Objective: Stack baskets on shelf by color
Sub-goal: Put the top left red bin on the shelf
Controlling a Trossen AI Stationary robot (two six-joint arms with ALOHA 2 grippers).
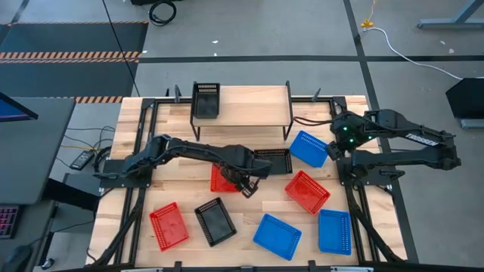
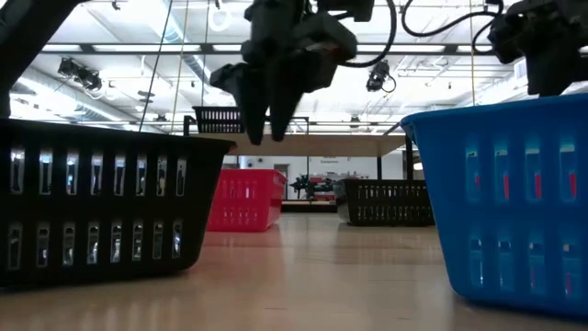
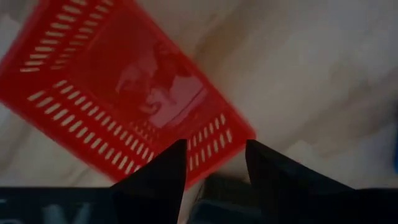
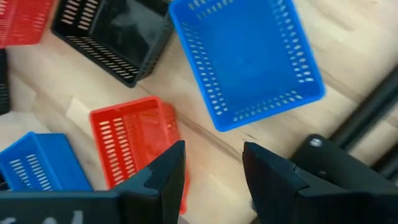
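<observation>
No label or writing can be read except "Equipment" on a sign in the background. From the left of the table, a red basket (image 1: pixel 168 225) lies near the front edge, a black basket (image 1: pixel 215 221) just beside it. The left gripper (image 1: pixel 246 187) hangs with its fingers apart, holding nothing, above another red basket (image 3: pixel 118 93) at mid-table. Behind, the shelf (image 1: pixel 249 106) carries one black basket (image 1: pixel 206 100) at its left end. Further right lie a black basket (image 1: pixel 274 161), a blue basket (image 1: pixel 308 148), a red one (image 1: pixel 307 191) and two blue ones (image 1: pixel 277 236) (image 1: pixel 334 231). The right gripper (image 1: pixel 333 151), fingers parted and empty, hovers beside the blue basket near the shelf.
</observation>
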